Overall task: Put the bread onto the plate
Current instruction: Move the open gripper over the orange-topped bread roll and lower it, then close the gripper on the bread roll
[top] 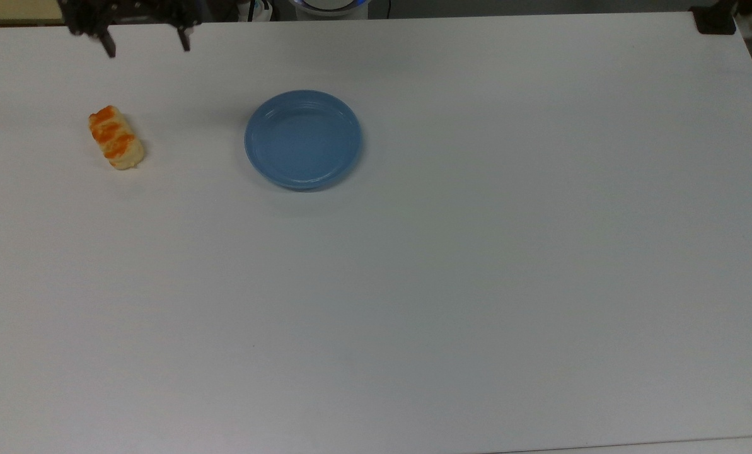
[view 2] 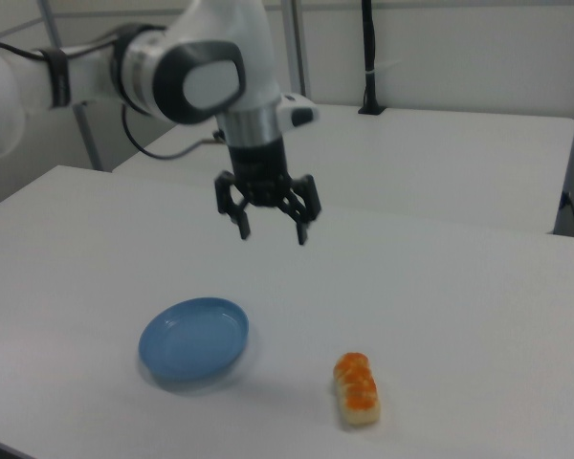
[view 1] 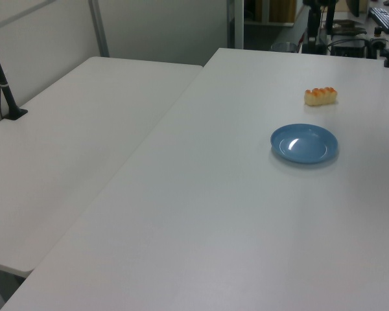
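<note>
The bread (top: 116, 137), a pale-tan roll with orange patches, lies on the white table at the top view's left. To its right sits the round blue plate (top: 303, 139), with nothing on it. In the left view the bread (view 1: 320, 96) lies beyond the plate (view 1: 304, 143); in the right view the bread (view 2: 357, 388) lies right of the plate (view 2: 194, 339). My gripper (top: 146, 43) hangs open near the far table edge, above and behind the bread. In the right view the gripper (view 2: 272, 230) hovers high over the table with its fingers spread and nothing between them.
A second white table (view 1: 71, 136) adjoins on the left view's left, with a black clamp post (view 1: 5, 91) on it. A black clamp (top: 715, 20) sits at the far right corner in the top view. The white arm (view 2: 153, 72) reaches in from the right view's left.
</note>
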Tool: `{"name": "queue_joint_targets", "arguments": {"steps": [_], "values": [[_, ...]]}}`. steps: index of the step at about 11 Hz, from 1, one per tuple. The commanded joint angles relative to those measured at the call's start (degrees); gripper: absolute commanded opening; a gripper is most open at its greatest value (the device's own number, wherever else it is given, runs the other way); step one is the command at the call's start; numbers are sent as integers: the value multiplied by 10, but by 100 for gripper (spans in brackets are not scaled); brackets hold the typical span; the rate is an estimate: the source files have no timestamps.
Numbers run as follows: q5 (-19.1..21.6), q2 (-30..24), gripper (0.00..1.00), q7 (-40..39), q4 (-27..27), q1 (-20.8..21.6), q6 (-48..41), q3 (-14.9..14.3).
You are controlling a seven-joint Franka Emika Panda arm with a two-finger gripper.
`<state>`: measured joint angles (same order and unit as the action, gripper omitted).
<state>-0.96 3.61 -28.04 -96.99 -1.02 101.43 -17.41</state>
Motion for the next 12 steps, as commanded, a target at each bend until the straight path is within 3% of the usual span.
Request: {"name": "queue_joint_targets", "arguments": {"steps": [1, 5, 10, 12], "values": [[-9, 58, 100, -69, -46, 12, 104, -24], [-34, 111, 100, -156, -73, -20, 160, -25], [-81, 170, 100, -163, -104, -35, 240, -25], [-82, 189, 85, -156, -110, -35, 258, -25]]}}
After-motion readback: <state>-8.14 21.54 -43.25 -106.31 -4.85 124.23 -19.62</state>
